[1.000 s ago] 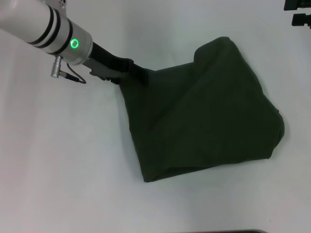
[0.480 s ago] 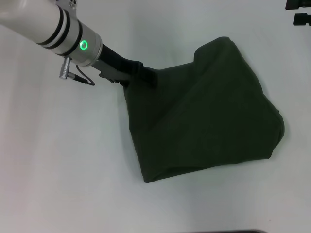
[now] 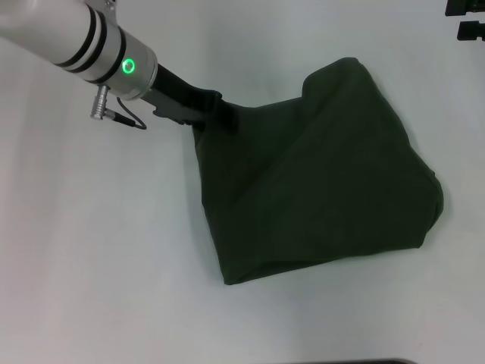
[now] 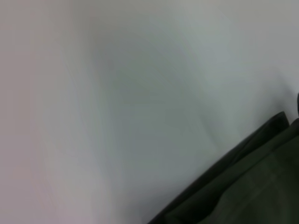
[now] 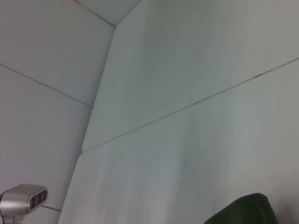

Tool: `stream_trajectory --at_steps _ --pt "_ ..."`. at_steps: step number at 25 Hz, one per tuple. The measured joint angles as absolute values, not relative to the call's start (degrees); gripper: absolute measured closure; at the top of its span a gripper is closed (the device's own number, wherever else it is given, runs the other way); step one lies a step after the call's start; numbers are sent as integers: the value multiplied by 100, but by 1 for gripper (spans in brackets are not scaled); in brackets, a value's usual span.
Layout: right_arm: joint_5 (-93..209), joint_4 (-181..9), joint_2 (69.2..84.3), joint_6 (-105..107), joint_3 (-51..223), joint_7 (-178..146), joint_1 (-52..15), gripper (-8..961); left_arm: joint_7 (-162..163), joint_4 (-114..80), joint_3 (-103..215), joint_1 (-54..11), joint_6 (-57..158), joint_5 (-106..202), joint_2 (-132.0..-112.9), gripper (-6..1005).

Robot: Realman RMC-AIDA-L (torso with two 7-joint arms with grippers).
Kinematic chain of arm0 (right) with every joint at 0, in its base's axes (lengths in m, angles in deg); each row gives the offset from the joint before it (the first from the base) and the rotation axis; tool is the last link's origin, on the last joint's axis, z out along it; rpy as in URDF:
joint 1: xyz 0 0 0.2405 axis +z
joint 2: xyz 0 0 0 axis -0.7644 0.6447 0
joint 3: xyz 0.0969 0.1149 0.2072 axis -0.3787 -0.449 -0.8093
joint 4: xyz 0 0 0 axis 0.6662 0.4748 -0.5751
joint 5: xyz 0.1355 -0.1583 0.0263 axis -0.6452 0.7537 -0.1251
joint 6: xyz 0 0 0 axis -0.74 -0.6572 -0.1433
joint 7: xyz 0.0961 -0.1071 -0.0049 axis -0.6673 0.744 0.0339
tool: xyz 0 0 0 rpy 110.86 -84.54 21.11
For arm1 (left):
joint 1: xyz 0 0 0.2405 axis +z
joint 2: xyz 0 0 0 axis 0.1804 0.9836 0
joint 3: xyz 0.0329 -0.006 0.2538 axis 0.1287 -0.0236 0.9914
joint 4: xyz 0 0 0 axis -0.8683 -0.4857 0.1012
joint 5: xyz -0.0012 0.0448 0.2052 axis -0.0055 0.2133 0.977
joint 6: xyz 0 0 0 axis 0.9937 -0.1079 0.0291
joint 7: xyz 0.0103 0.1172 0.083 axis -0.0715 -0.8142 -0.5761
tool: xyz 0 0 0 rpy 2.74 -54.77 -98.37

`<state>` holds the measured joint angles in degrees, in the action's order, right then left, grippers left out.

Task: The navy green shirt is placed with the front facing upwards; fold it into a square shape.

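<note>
The left gripper point(image 3: 224, 115) is closing, jaws still wide open, on the far-left corner of the partly folded shirt point(image 3: 326, 182) lying mid-counter point(image 3: 91, 250), the right gripper point(image 3: 466, 19) idling at the counter's far-right corner.

One navy green shirt point(image 3: 318, 182) is counted, folded on one white table point(image 3: 91, 250). Two grippers are seen: the left gripper point(image 3: 220, 114) and the right gripper point(image 3: 466, 19).
</note>
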<state>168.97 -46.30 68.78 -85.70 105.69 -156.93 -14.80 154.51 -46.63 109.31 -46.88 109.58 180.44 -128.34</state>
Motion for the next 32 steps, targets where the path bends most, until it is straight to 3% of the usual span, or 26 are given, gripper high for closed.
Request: stream_trajectory --at_steps 10,18,24,32 --pt "16897 -4643 6878 -8570 10591 -15695 -1488 235 15447 -4765 10969 -4693 11127 18090 -12846 673" --pt "16901 -4644 6878 -8570 10604 -15696 -1493 235 15445 -4966 10935 -4619 11263 18054 -12823 876" --pt "16900 -4644 6878 -8570 10601 -15696 -1497 234 15480 -5017 10925 -4544 11299 18058 -12791 954" --pt "16900 -4652 6887 -8570 10622 -15696 -1486 234 15548 -5022 10694 -4387 11295 18059 -12651 954"
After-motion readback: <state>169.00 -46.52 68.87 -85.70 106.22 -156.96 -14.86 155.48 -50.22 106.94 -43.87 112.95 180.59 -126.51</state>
